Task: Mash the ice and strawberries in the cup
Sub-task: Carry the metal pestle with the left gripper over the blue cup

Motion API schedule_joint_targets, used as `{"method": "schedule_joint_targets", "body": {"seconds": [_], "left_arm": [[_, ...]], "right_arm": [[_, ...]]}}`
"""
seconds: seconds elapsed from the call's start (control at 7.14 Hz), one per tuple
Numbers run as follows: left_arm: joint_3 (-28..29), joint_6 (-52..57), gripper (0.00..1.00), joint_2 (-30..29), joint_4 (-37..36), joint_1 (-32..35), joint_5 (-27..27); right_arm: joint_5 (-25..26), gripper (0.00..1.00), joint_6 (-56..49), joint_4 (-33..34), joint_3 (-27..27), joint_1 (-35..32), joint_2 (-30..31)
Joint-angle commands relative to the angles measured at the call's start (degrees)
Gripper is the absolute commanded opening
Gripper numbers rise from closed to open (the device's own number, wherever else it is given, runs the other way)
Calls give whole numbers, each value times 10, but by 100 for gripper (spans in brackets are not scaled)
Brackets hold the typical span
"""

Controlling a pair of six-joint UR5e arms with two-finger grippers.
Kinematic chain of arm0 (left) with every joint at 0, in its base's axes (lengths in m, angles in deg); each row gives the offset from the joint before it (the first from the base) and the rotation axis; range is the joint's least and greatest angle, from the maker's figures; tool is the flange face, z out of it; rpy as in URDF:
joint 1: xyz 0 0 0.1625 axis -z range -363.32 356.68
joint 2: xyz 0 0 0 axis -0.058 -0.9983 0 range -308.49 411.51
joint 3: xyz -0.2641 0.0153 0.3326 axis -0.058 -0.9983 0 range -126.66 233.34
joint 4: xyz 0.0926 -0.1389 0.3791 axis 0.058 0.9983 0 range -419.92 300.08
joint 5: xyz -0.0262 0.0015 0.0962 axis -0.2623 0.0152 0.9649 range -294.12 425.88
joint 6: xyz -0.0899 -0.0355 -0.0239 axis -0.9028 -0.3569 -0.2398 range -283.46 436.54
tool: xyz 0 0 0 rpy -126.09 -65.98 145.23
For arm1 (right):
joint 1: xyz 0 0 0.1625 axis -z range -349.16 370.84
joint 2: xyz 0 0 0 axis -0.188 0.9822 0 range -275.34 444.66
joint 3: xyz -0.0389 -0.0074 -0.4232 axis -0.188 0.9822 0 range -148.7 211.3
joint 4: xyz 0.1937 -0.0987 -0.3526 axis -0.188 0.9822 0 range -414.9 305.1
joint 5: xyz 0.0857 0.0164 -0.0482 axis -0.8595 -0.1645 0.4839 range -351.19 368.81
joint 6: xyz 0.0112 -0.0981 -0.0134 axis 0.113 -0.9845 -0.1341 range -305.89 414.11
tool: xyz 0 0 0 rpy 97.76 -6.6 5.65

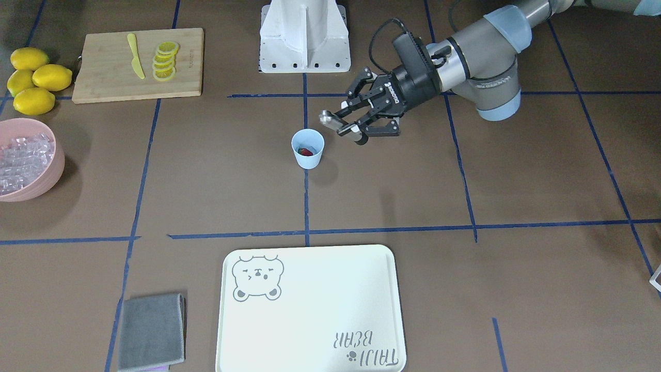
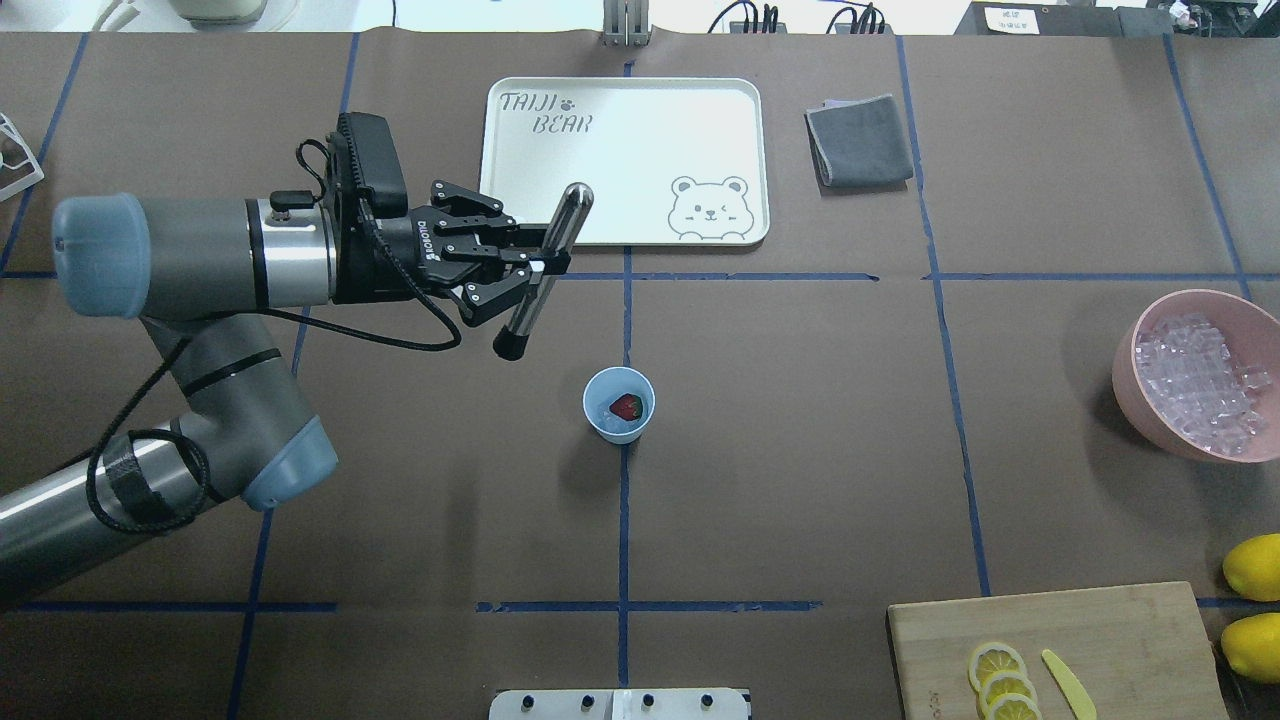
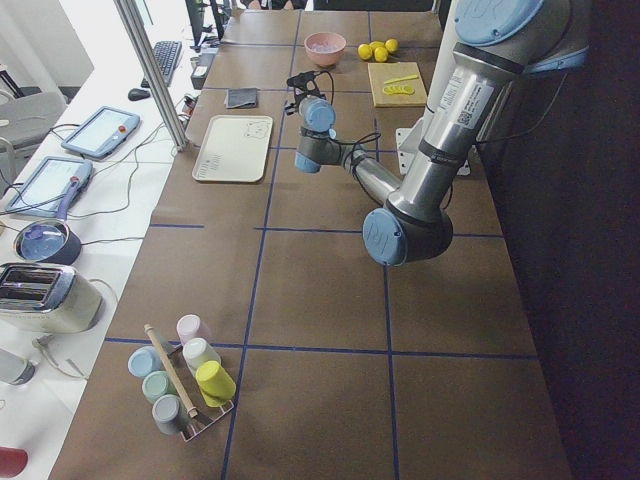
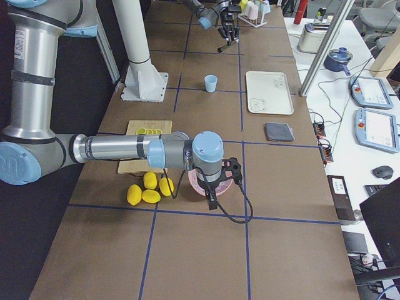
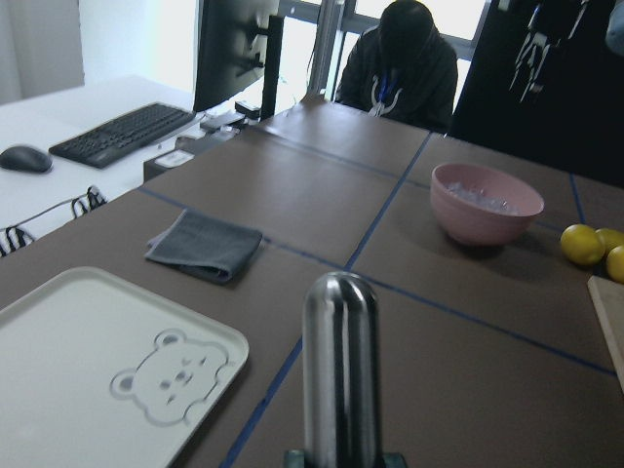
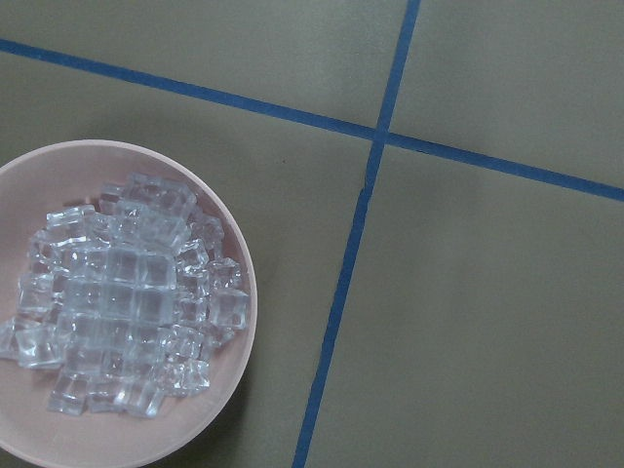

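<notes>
The pale blue cup stands upright at the table's middle, also seen from the front. In it lies a red strawberry on pale ice. My left gripper hovers up and left of the cup, shut on a steel pestle that lies slanted, its black end nearest the cup. From the front the left gripper is just right of the cup and above table level. My right gripper hangs over the pink bowl, wide open.
The pink bowl heaped with ice cubes sits at the right edge. A white bear tray and grey cloth lie at the far side. A cutting board with lemon slices and lemons lies near right.
</notes>
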Motion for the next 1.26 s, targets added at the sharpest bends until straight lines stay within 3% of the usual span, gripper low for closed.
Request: {"method": "schedule_joint_targets", "body": {"seconds": [0.0,0.42,1.12], "left_arm": [[6,2,8,-22,79,-38,89],[88,102,7,-25,234,-112,172],[167,137,7,-43,275,-143,202]], "right_arm": [[0,99,0,0,1,0,0],[0,99,0,0,1,0,-1],[0,99,-1,0,2,0,-1]]}}
